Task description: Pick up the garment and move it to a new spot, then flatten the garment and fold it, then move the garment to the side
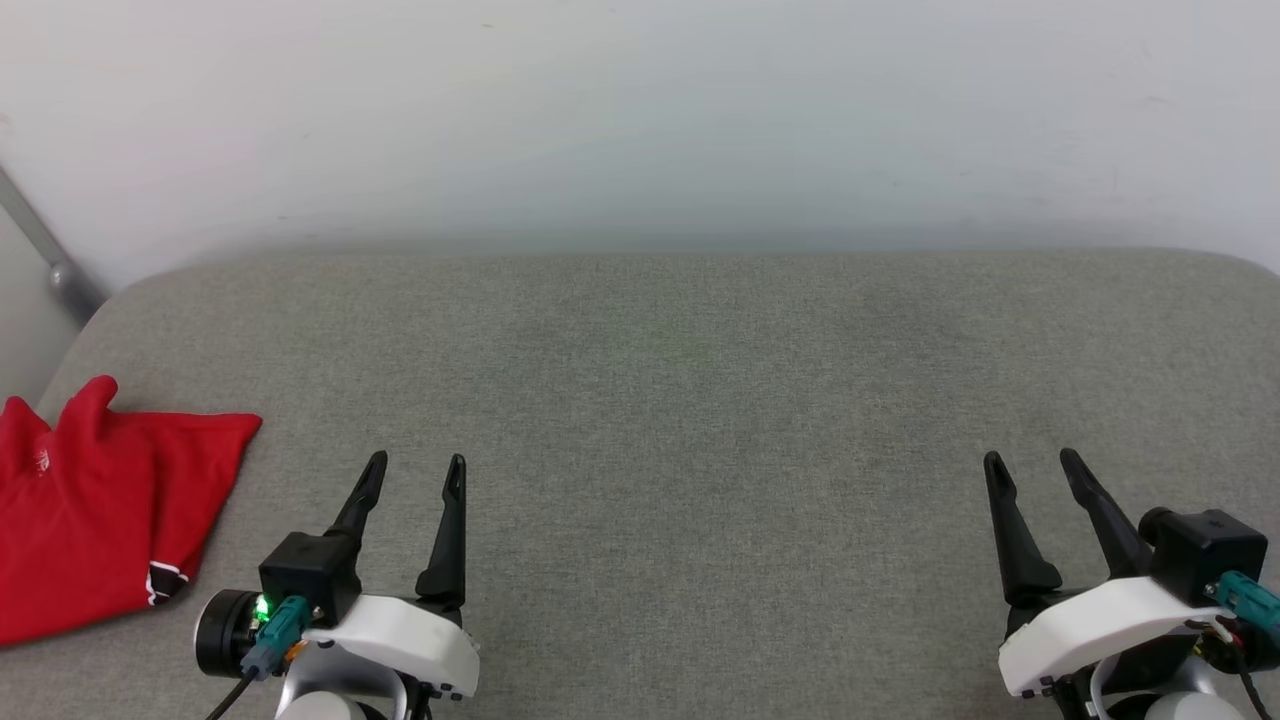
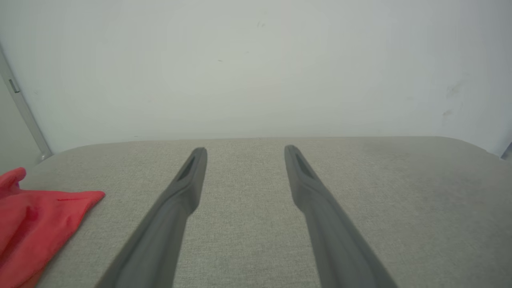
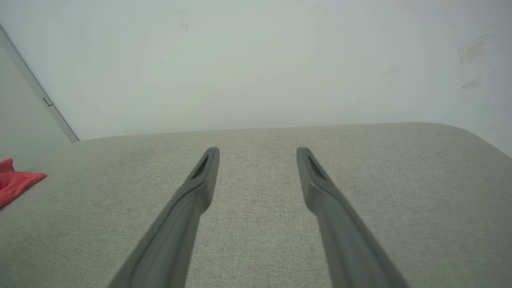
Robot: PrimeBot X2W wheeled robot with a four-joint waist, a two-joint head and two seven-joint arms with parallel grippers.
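The garment (image 1: 90,510) is a red jersey lying folded at the far left of the grey fabric surface, a dark striped trim showing at its lower right corner. In the left wrist view the garment (image 2: 36,228) sits at the lower left, and the right wrist view catches a red corner of the garment (image 3: 16,182) at the left edge. My left gripper (image 1: 416,466) stands open just right of the garment, apart from it, nothing between its fingers. Far to the right, my right gripper (image 1: 1032,462) is open and empty. The left gripper (image 2: 245,150) and right gripper (image 3: 258,151) both point toward the wall.
The grey fabric surface (image 1: 700,400) has rounded back corners and ends at a pale wall (image 1: 640,120). A grey metal bar (image 1: 45,250) runs diagonally at the upper left, beyond the surface's edge.
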